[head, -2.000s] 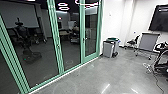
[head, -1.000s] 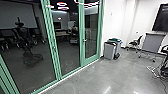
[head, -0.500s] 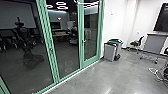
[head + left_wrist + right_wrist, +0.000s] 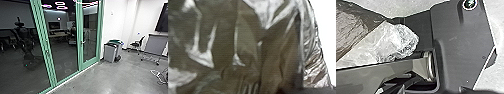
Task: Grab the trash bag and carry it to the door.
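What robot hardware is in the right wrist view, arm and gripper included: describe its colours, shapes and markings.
A wide, dark grey plate has angled edges and a round fitting with a pale rim. Beside it runs a long, straight, grey-beige jointed bar, with a curved silvery band near its end. What the arm and gripper themselves look like, I cannot tell.

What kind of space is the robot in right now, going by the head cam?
Probably an office corridor or open area: a green-framed glass wall, grey bins by a white wall, and a wheeled chair.
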